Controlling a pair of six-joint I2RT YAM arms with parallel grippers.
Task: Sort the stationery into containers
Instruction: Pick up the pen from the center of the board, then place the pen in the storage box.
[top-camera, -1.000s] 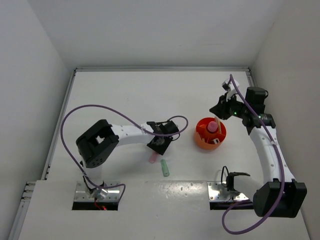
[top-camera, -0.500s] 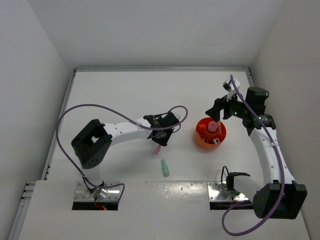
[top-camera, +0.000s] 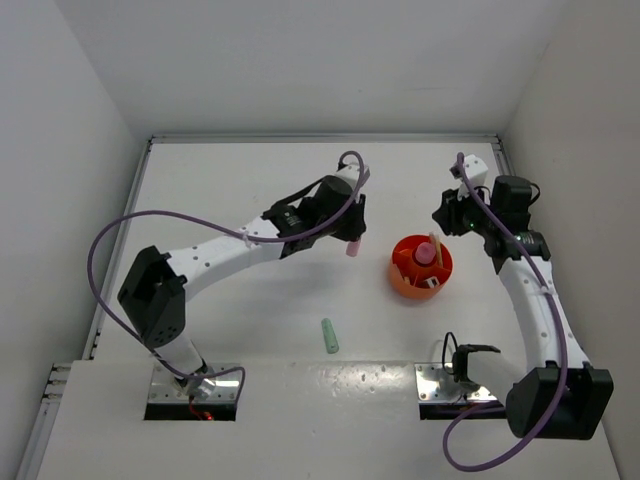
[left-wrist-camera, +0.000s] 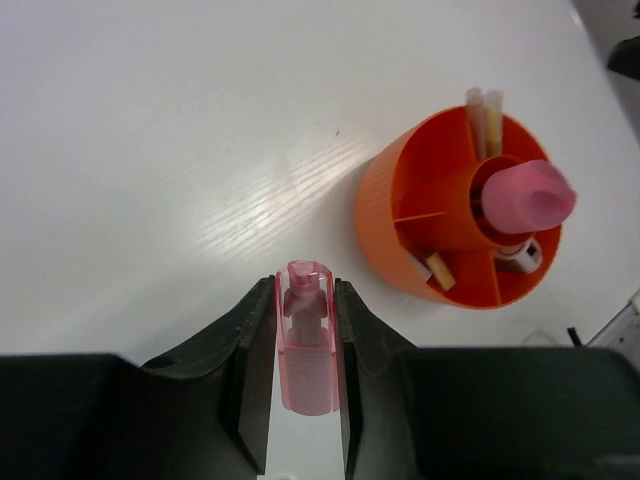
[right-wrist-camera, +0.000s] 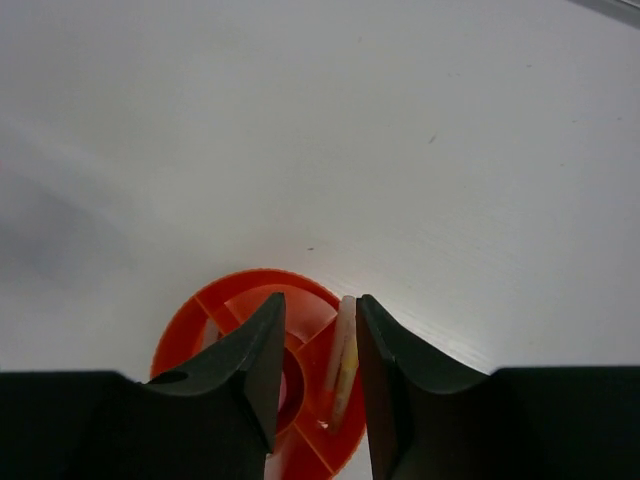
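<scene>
My left gripper (top-camera: 350, 238) is shut on a pink stubby marker (top-camera: 352, 247), held above the table just left of the orange-red tub (top-camera: 405, 283). In the left wrist view the marker (left-wrist-camera: 305, 345) sits between the fingers, with the tub (left-wrist-camera: 385, 225) ahead to the right. The tub holds a pink-capped tube (left-wrist-camera: 525, 195), thin sticks (left-wrist-camera: 483, 115) and small blocks. A mint-green marker (top-camera: 329, 336) lies on the table. My right gripper (top-camera: 450, 215) is open and empty, behind the tub; its wrist view (right-wrist-camera: 320, 305) shows the sticks (right-wrist-camera: 345, 360) standing in the tub (right-wrist-camera: 240, 300) below.
White walls enclose the table on the left, back and right. The arm bases and mounting plates (top-camera: 455, 385) are at the near edge. A purple cable (top-camera: 120, 235) loops out from the left arm.
My left gripper has carried the pink marker up and to the right, from beside the green marker to near the tub. The right gripper has drawn slightly back from the tub.
</scene>
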